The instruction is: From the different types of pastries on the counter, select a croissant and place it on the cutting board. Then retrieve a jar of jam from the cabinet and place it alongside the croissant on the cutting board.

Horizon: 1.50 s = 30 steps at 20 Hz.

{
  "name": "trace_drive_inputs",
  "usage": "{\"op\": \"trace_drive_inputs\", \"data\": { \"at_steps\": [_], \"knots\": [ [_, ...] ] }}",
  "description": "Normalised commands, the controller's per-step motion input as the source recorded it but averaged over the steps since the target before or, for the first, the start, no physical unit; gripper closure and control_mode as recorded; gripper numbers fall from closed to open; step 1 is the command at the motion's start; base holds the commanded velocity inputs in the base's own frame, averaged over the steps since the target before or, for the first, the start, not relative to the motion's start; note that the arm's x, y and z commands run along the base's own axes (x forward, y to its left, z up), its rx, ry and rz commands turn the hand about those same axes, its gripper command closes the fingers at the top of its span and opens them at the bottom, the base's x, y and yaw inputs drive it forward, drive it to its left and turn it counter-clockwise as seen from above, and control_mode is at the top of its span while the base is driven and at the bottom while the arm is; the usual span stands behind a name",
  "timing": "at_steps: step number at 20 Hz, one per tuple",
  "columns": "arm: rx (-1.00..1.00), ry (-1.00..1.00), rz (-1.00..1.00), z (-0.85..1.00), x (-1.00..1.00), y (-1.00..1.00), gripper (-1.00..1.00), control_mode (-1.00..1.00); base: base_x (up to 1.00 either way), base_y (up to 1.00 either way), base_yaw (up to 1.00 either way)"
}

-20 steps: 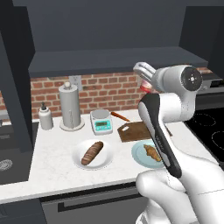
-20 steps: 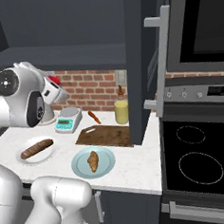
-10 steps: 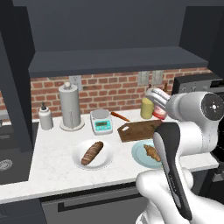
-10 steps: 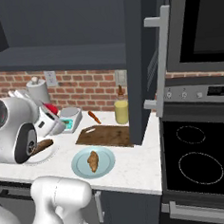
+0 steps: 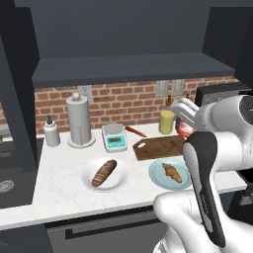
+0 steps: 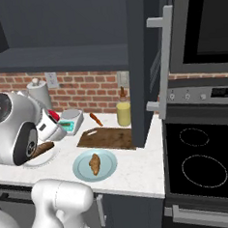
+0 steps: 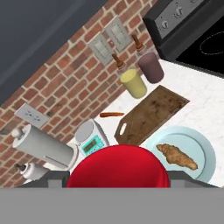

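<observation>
My gripper (image 5: pixel 185 126) is shut on the small red jar of jam (image 7: pixel 118 168) and holds it in the air on my side of the cutting board (image 5: pixel 160 147), short of it. In the right base view the jar of jam (image 6: pixel 53 115) shows as a red patch at my hand. The dark wooden cutting board (image 7: pixel 151 114) is bare. A golden croissant (image 5: pixel 170 172) lies on a pale blue plate (image 5: pixel 157 174) in front of the board. The dark scored loaf (image 5: pixel 104 172) rests on a white plate (image 5: pixel 90 179) to the left.
A yellow canister (image 7: pixel 134 83) and a maroon canister (image 7: pixel 150 67) stand behind the board. A carrot (image 5: pixel 134 131), a kitchen scale (image 5: pixel 114 138), a paper towel roll (image 5: pixel 80 121) and a soap bottle (image 5: pixel 51 132) line the brick wall. A stove (image 6: pixel 201 157) lies right of the counter.
My arm has swung to the right and down from cabinet height, carrying the red jar toward the cutting board. The pastries and the board have not moved.
</observation>
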Motion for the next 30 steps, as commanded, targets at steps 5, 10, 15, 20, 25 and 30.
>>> {"op": "trace_drive_inputs", "data": {
  "at_steps": [5,10,15,20,25,30],
  "knots": [
    [-0.02,0.0,-0.01,-0.26,-0.02,0.0,1.0,-1.0,0.0,0.0,0.0],
    [-0.16,0.0,-0.05,-0.94,-0.25,0.0,1.0,-1.0,0.0,0.0,0.0],
    [-0.01,0.0,-0.02,-0.27,-0.01,0.0,1.0,-1.0,0.0,0.0,0.0],
    [0.0,-0.01,-0.02,0.0,0.19,-0.1,1.0,-1.0,0.0,0.0,0.0],
    [0.0,-0.06,-0.07,0.0,0.41,-0.24,1.0,-1.0,0.0,0.0,0.0],
    [0.0,-0.06,-0.07,-0.13,0.21,0.0,1.0,-1.0,0.0,0.0,0.0]
  ]
}}
